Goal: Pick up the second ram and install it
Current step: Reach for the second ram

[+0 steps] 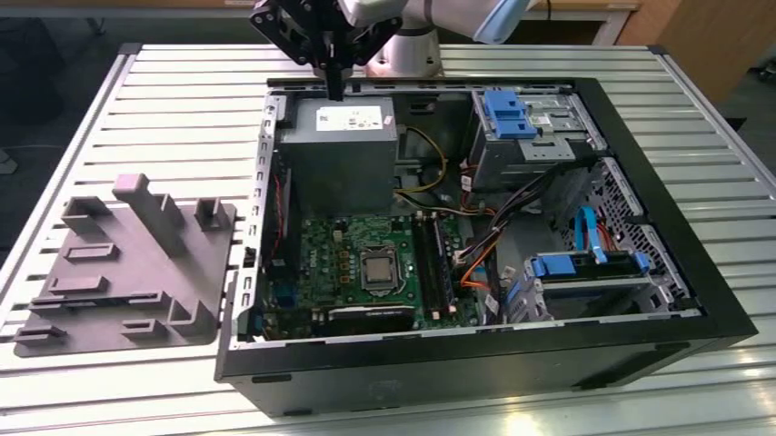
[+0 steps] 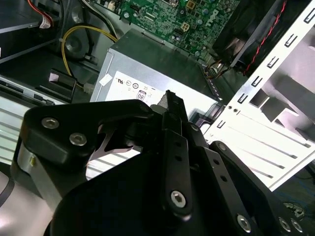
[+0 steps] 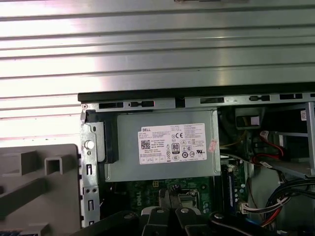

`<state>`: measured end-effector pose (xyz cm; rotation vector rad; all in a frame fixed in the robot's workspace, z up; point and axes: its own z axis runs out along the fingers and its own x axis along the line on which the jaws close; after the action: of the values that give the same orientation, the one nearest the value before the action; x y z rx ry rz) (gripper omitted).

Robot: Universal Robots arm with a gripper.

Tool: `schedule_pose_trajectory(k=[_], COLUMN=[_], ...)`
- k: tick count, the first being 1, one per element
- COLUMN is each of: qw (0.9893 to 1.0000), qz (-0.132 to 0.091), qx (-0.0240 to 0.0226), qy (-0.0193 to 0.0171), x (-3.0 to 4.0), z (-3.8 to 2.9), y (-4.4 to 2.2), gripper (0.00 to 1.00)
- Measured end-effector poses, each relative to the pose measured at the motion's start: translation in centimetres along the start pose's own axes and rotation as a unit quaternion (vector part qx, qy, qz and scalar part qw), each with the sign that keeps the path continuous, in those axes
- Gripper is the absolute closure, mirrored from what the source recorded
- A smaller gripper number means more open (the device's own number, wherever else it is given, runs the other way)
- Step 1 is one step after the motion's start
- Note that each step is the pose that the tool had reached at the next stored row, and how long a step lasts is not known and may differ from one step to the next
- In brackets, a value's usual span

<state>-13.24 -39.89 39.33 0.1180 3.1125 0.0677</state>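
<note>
Our claw (image 1: 333,89) hangs pinched together over the grey metal power supply box (image 1: 337,150), desk's (image 1: 182,91) far edge; we'd descend dead straight.

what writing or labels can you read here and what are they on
white label on the power supply: "DELL" and "80"; other lines of print and a row of round marks, too small to read.
pink sticker at that label's edge: unreadable.
motherboard: white markings, too small to read.
gray fixture: no print seen.
</note>
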Motion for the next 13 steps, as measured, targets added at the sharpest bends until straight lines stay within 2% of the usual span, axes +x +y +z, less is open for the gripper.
schedule_pose_trajectory(k=[10,13], qw=[1.0000,1.0000], qz=[0.000,0.000], qx=[0.0000,0.0000], qy=[0.0000,0.0000], x=[0.30,0.59], z=[-0.01,-0.02], y=[-0.02,-0.04], gripper=[0.89,0.89])
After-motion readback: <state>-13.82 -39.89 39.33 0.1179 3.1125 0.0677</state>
